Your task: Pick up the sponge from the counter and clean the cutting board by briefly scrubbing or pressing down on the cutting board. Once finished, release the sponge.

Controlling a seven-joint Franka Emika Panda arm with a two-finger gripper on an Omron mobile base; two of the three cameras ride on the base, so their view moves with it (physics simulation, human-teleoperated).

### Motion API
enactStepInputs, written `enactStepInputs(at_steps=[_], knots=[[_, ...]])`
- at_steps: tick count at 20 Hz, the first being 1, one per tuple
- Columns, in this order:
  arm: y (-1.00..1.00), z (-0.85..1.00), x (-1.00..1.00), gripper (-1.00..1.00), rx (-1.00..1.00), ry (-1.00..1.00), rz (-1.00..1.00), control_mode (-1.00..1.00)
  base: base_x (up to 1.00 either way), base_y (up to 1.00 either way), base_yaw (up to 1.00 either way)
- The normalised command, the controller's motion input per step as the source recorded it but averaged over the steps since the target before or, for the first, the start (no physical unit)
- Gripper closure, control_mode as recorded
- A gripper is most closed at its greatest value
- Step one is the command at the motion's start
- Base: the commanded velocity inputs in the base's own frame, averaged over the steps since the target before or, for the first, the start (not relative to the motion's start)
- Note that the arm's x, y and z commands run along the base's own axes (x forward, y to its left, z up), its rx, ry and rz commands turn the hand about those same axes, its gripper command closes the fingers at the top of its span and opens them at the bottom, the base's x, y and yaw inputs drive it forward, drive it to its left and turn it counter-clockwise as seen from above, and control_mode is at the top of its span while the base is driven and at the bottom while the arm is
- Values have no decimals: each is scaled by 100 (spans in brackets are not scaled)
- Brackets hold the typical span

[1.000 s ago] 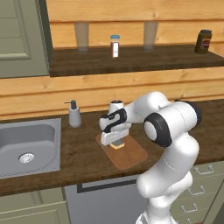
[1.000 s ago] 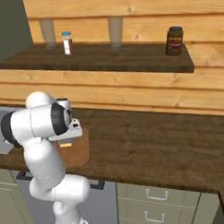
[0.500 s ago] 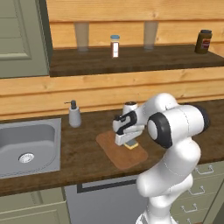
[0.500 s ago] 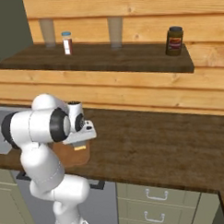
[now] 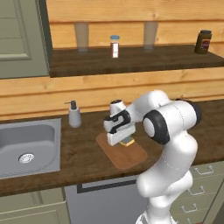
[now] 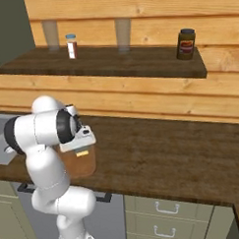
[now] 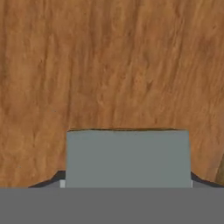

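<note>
Desk [image 5: 78, 157]: dark wood-grain. Cutting board [image 5: 131, 158] right of sink [image 5: 26, 146]. End effector [image 5: 124, 141] clamps sponge [image 7: 127, 157], now shifted slightly toward sink from half a second ago; scrubbing likely underway.

The cutting board [image 5: 124, 152] is viewed from behind-left and behind-right [image 6: 79, 165] at middle distance, and from directly above, very close [image 7: 113, 65].

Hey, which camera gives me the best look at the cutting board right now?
The left base view: the cutting board lies on the counter with most of its outline visible beneath the hand and sponge. In the right base view the arm hides most of it. The hand view shows just close-up wood grain past the sponge.
</note>
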Motion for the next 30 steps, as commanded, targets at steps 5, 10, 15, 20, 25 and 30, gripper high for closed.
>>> enactStepInputs(at_steps=[5, 10, 15, 20, 25, 30], knots=[[77, -35, 9, 100, 25, -17, -17, -100, 0, 0, 0], [-82, 13, -73, 100, 0, -26, -1, -100, 0, 0, 0], [-100, -4, -100, 100, 0, -25, 0, -100, 0, 0, 0], [-100, 15, -37, 100, 0, -21, 0, -100, 0, 0, 0], [-94, 0, 0, -100, 0, -7, 0, -100, 0, 0, 0], [-50, 0, 7, -100, 0, -1, 3, -100, 0, 0, 0]])
